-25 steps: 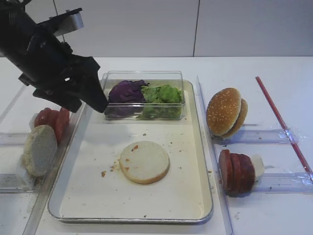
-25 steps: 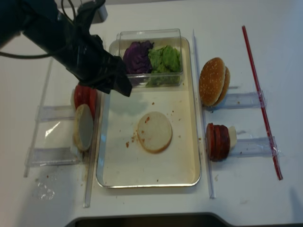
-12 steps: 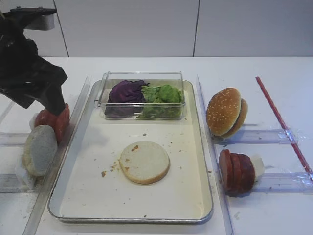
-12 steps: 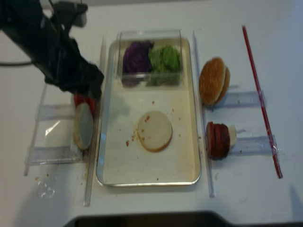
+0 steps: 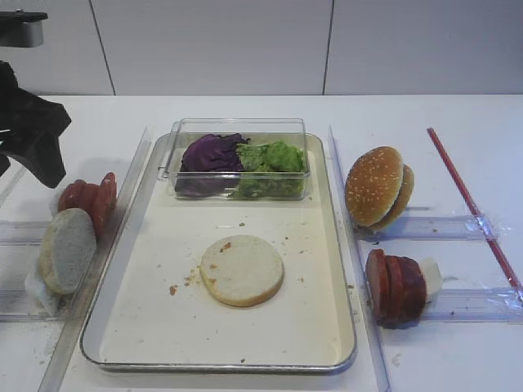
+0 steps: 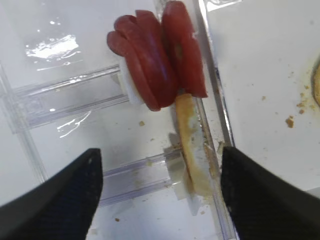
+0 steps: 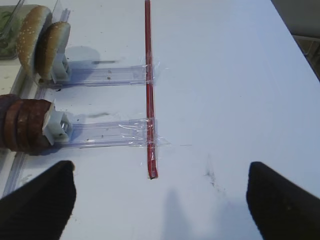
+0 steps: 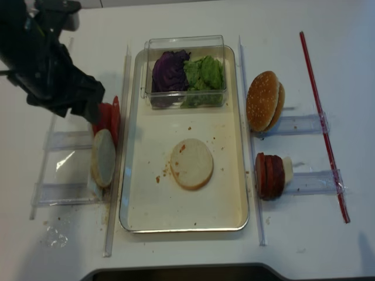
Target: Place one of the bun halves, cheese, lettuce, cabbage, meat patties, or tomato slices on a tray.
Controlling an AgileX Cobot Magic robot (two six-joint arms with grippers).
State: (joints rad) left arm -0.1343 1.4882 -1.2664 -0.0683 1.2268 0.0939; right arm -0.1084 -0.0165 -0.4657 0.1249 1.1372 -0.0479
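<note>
Hovering: left hand (image 6: 157,192) open, holding nothing, above tomato slices (image 6: 157,62) left of tray (image 5: 327,245) | done: one bun half (image 5: 242,270) lies on tray | left: more food | right hand (image 7: 160,200) open, empty

Sesame bun (image 7: 35,37), meat patties (image 7: 22,125), red straw (image 7: 148,85)

A cream inside speckled with brown crumbs is shown by the tray (image 5: 327,269). An off-white face and tan rim are seen on the bun half (image 5: 242,270). Dark purple cabbage (image 5: 209,152) and bright green lettuce (image 5: 274,157) are held in a clear box (image 5: 237,126). Bright red tomato slices (image 6: 157,60), dark reddish-brown patties (image 5: 395,287), a golden seeded bun (image 5: 373,185) and a red strip (image 7: 148,85) are seen.
</note>
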